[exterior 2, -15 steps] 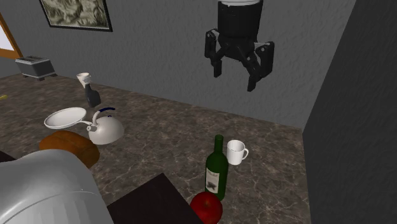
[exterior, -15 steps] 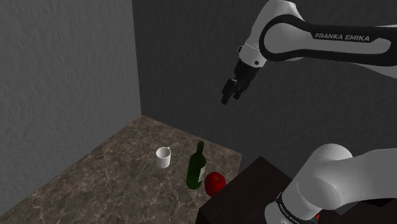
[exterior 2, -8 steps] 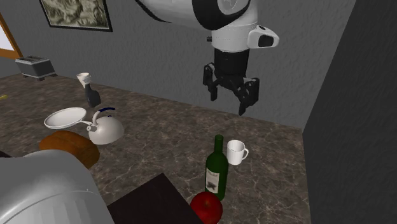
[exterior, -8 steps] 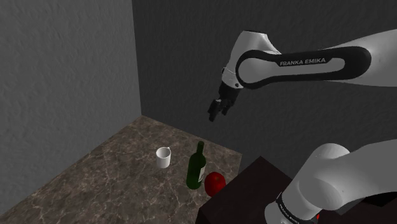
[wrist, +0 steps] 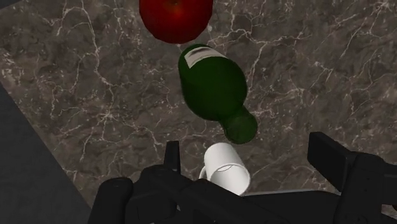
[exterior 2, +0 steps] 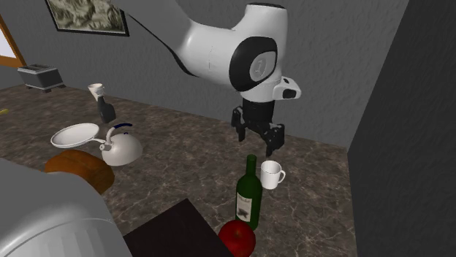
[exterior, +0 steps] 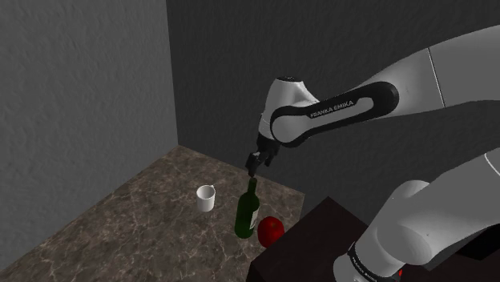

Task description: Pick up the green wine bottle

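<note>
Green wine bottle (exterior: pixel 247 210) stands upright on the dark marbled countertop (exterior: pixel 128 216), in the lower middle of the shoulder view and the lower centre-right of the second exterior view. It carries a pale label on its body. Red apple (exterior 2: pixel 237 238) sits just beside the bottle's base, at the bottom edge of the second exterior view; whether the two touch cannot be determined. White mug (exterior 2: pixel 271 174) stands near the bottle, apart from it, just to the right of the bottle's neck in that frame. The dark stand (exterior: pixel 312 232) occupies the lower right of the shoulder view, next to the apple. Gripper (exterior 2: pixel 255 142) hangs in the air above the bottle's top, at the centre of the second exterior view, fingers pointing down. Its two fingers are spread well apart and have hold of nothing; neither touches the bottle. In the wrist view the bottle is seen from above, with the mug's rim lying between it and the fingers. Further off, at the left of the second exterior view: a white kettle (exterior 2: pixel 120 148), a white plate (exterior 2: pixel 74 134), a brown loaf (exterior 2: pixel 80 166), a toaster (exterior 2: pixel 40 76) and a framed picture (exterior 2: pixel 86 14) on the grey wall.
</note>
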